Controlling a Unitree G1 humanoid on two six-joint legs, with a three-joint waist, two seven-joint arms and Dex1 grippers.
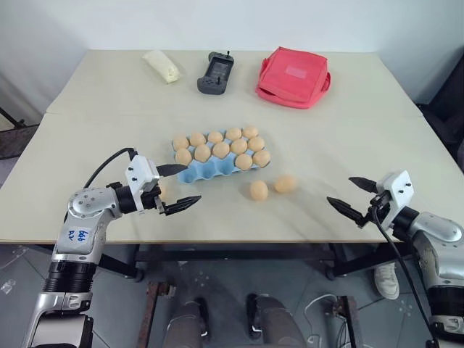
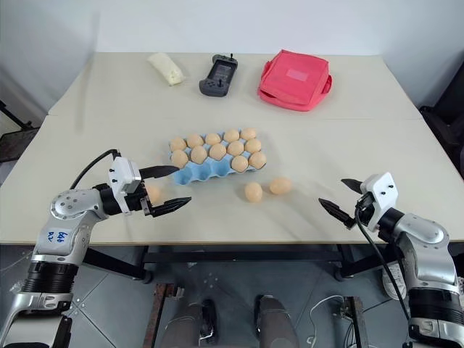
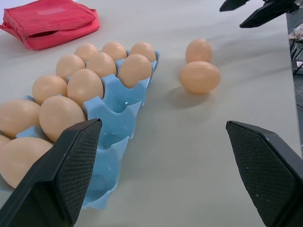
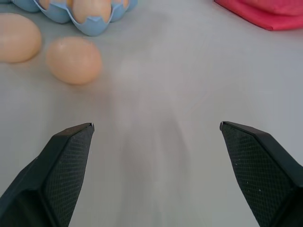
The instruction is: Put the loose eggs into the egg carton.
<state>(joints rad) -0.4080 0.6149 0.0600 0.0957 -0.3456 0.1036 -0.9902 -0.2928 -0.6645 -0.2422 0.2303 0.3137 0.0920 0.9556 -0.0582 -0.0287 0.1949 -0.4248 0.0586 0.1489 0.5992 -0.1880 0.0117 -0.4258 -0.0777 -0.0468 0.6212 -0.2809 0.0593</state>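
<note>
3 loose eggs point(image 1: 272, 188) lie on the table point(image 1: 362, 130) just beside the egg carton point(image 1: 210, 168); smooth, light, fragile, best pinched gently across the middle. Left gripper point(image 1: 176, 187) and right gripper point(image 1: 355, 197) gape, empty.

The scene is evenly and brightly lit from above, and only soft, faint shadows are cast on the table point(image 1: 362, 130) beneath the eggs point(image 1: 272, 187). No harsh glare is seen. In the right wrist view the tabletop between the fingers point(image 4: 61, 161) is smeared by motion blur.
</note>
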